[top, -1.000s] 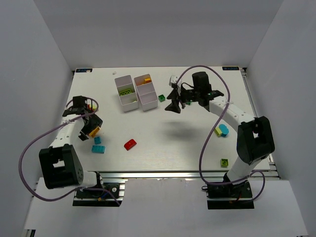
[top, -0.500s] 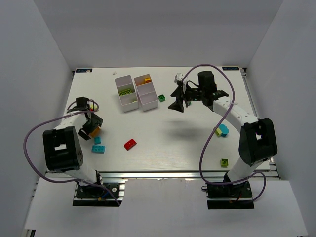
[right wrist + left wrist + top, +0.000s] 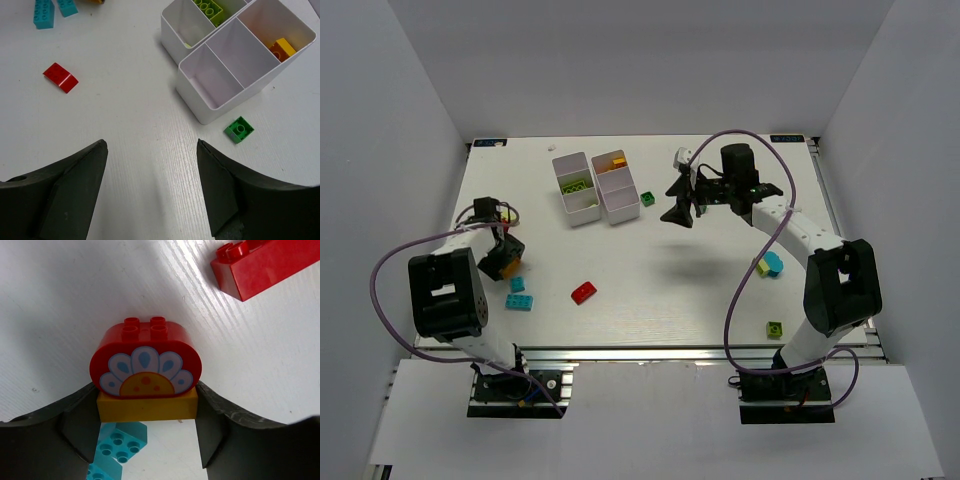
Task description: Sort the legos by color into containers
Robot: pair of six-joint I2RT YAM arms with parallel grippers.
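- The counter [image 3: 650, 300] has legos scattered across it, so the sort is only partly done.
- At the back stand the lime tray [image 3: 582, 214] and, touching it, the yellow tray [image 3: 620, 212]. The first holds a lime brick, the second yellow and orange ones. Several compartments are bare.
- The right hand [image 3: 677, 213] hovers above the counter just beside the yellow tray, its fingers spread wide and nothing between them.
- The left hand [image 3: 504, 256] is low at the counter's left side, well apart from the trays. Its two fingers press the sides of a stack [image 3: 145, 365], a red domed piece on a yellow brick, which sits on the counter.
- So the step in hand looks like the pick-up. Next comes a straight lift, then a carry to the trays. The stack has two colours, so it needs splitting or a choice of compartment.
- The cyan bricks [image 3: 518, 294] lie just beside that hand, and a red brick [image 3: 584, 292] is near.
- A green brick [image 3: 239, 129] lies just beside the yellow tray, an easy reach for the free hand.
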